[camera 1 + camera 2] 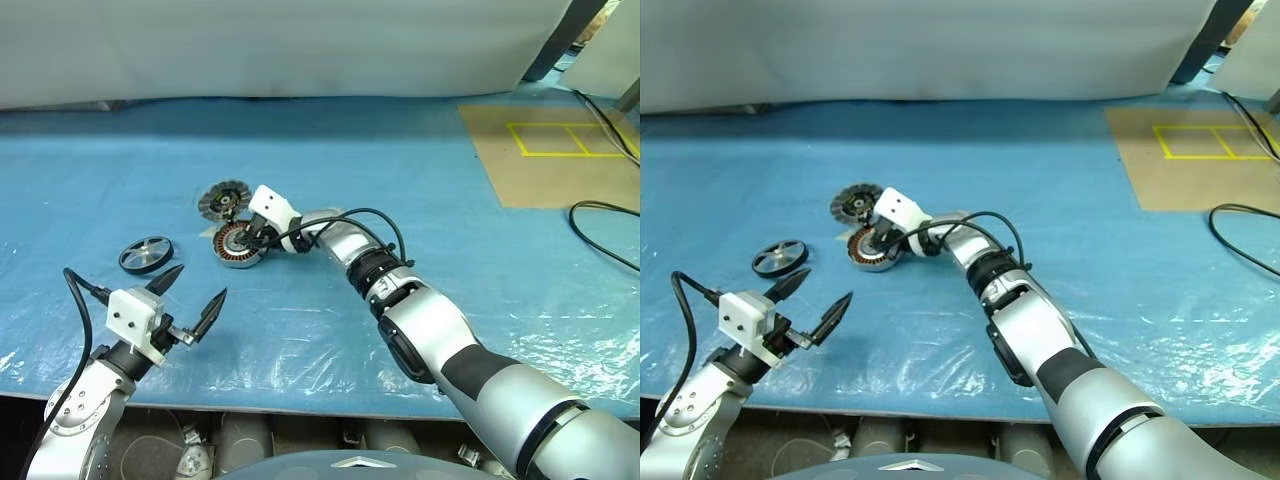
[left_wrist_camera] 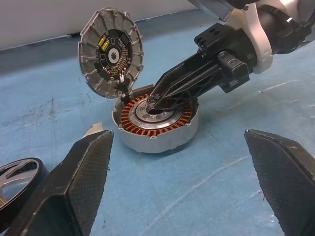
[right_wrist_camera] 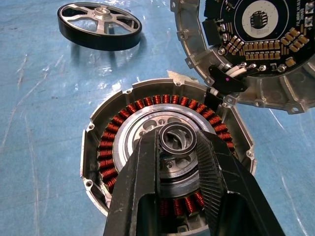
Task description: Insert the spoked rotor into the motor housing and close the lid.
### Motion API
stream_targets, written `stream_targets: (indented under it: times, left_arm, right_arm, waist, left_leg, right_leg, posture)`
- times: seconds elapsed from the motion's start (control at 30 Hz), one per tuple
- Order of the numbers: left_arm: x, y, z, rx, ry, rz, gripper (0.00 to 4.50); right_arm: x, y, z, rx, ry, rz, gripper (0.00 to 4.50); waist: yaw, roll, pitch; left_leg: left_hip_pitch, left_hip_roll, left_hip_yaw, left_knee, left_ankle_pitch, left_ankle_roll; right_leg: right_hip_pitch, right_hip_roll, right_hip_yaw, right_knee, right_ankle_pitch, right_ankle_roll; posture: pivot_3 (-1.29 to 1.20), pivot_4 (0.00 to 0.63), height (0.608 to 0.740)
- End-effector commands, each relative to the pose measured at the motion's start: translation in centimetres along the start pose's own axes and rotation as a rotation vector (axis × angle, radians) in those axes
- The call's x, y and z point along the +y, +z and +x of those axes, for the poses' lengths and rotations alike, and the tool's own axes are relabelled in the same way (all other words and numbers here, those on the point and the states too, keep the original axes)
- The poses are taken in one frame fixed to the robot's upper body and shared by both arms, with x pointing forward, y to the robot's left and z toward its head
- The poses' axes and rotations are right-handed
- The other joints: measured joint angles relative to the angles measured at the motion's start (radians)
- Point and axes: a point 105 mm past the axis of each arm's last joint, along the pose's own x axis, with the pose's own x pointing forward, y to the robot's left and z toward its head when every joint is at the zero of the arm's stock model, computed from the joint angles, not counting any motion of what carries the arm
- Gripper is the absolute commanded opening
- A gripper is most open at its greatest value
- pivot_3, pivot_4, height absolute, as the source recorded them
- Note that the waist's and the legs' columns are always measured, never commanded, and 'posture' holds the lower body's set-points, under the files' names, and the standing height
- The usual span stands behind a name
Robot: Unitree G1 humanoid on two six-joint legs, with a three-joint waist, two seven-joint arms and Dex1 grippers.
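Note:
The motor housing [image 1: 236, 246] lies on the blue table, a ring of copper windings [image 3: 106, 157] around its metal centre. Its round lid [image 2: 110, 51] stands open, hinged up at the far side, circuit board facing me. My right gripper [image 3: 178, 142] reaches down into the housing's centre. Both fingers [image 3: 142, 172] press against the small dark ring [image 3: 177, 139] of the hub. The spoked rotor [image 1: 146, 254], dark rim with pale spokes, rests flat on the table left of the housing. Nearer the table's front, my left gripper [image 1: 200, 285] hovers open and empty, pointing toward the housing.
A clear plastic sheet covers the blue tabletop. At the far right lies a brown board [image 1: 550, 150] marked with yellow tape, and a black cable [image 1: 600, 225] curls beside it. The table's front edge [image 1: 300, 400] runs just below my arms.

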Motion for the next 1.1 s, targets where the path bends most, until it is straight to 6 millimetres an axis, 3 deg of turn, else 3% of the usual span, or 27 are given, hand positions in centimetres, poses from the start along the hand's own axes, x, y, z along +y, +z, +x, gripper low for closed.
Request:
stream_targets:
  times: [0.03,1.1]
  left_arm:
    - [0.2,1.0,-0.1,-0.028,0.006,0.029,4.5]
    - [0.4,0.7,-0.5,-0.012,0.013,0.031,4.5]
  right_arm:
    - [-0.1,1.9,0.1,-0.044,0.002,-0.041,0.65]
    - [1.0,1.9,0.8,-0.041,0.051,-0.052,0.65]
  waist:
    - [0.0,0.0,0.0]
    - [0.0,0.0,0.0]
  left_leg:
    - [0.0,0.0,0.0,0.0,0.0,0.0]
    - [0.0,0.0,0.0,0.0,0.0,0.0]
  right_leg:
    - [0.0,0.0,0.0,0.0,0.0,0.0]
    - [0.0,0.0,0.0,0.0,0.0,0.0]
  posture:
    - [0.0,0.15,0.74]
    - [0.0,0.15,0.74]
